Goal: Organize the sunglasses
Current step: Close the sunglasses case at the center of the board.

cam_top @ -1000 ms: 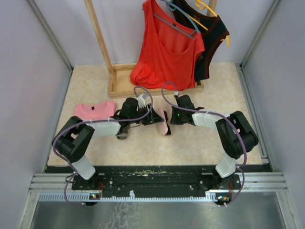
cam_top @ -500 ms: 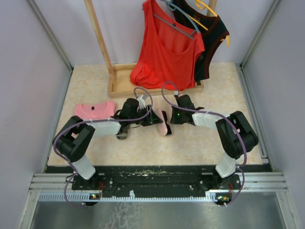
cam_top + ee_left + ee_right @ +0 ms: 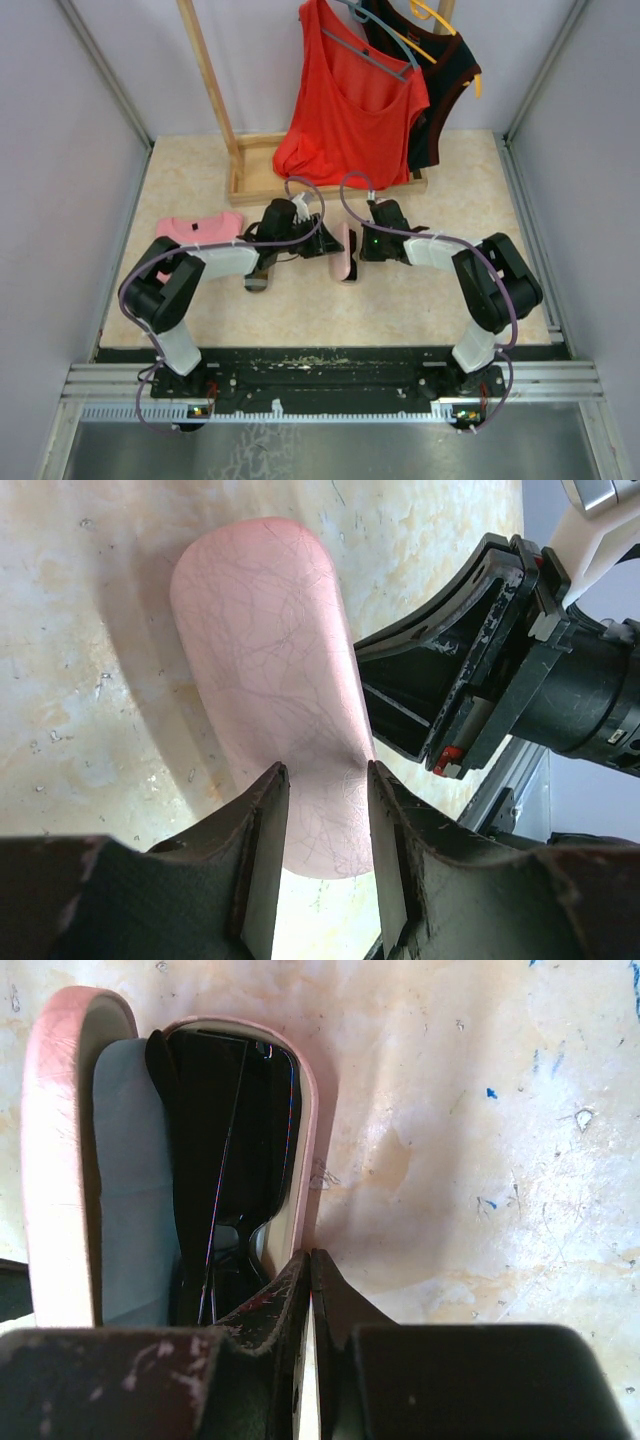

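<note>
The oblong pink case (image 3: 345,253) lies mid-table between both grippers. In the right wrist view it stands ajar, its lid (image 3: 60,1160) at the left, and the black-framed sunglasses (image 3: 225,1140) lie folded inside. My right gripper (image 3: 310,1260) is shut on the thin rim of the case's lower half (image 3: 300,1130). My left gripper (image 3: 328,780) is open, its fingertips against the outside of the pink lid (image 3: 270,670). From above, the left gripper (image 3: 325,245) and right gripper (image 3: 358,247) flank the case. The reddish-brown sunglasses do not show.
A folded pink shirt (image 3: 198,230) lies at the left. A small brownish object (image 3: 256,282) is partly hidden under the left arm. At the back, a wooden rack base (image 3: 250,185) carries a hanging red top (image 3: 350,100) and a black top (image 3: 445,90).
My left gripper has moved right and pushed the pink lid over toward the right gripper, but the case still stands well open. Its jaws have narrowed a little. The right gripper has stayed put.
</note>
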You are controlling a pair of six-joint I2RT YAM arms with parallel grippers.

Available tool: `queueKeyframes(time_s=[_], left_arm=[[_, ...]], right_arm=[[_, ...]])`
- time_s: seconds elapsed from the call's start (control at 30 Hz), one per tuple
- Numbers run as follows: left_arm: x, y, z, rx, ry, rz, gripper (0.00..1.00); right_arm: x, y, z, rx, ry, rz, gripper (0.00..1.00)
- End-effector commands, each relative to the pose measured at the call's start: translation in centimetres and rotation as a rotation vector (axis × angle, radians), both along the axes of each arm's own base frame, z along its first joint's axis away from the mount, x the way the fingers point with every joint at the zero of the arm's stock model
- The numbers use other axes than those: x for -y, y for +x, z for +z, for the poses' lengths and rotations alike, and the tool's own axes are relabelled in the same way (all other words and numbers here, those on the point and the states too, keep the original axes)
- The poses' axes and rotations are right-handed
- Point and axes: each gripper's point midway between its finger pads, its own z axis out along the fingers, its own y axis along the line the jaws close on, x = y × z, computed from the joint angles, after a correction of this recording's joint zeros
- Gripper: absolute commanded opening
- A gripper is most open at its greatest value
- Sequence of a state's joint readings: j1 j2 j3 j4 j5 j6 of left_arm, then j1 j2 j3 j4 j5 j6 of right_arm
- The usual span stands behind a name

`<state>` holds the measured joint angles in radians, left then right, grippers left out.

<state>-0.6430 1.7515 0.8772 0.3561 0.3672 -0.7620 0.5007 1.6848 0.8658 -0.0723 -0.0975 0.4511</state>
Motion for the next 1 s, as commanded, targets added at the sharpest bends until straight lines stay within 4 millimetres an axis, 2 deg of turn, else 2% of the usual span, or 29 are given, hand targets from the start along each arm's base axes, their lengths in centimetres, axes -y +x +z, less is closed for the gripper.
queueKeyframes(time_s=[0.0, 0.43, 0.6, 0.7, 0.8, 0.97], left_arm=[[0.2, -0.6, -3.0, -0.051, 0.07, -0.015, 0.44], [0.6, -1.2, -5.3, -0.087, 0.14, -0.034, 0.42], [0.2, -1.2, -5.1, -0.078, 0.154, -0.028, 0.42], [-0.3, -0.8, -3.2, -0.022, 0.16, -0.011, 0.43], [-1.1, -0.1, -0.6, 0.061, 0.182, 0.017, 0.45], [-3.8, 0.7, 3.7, 0.202, 0.248, 0.096, 0.49]], right_arm=[[-3.7, -0.4, 1.6, 0.018, 0.132, 0.073, 0.07], [-4.0, -0.3, 1.7, 0.019, 0.145, 0.073, 0.07], [-3.4, -0.1, 1.7, 0.03, 0.112, 0.055, 0.07], [-2.5, 0.1, 2.0, 0.049, 0.071, 0.037, 0.07], [-1.6, 0.5, 3.8, 0.104, 0.041, 0.018, 0.07], [0.3, 0.8, 7.2, 0.218, 0.005, -0.028, 0.1]])
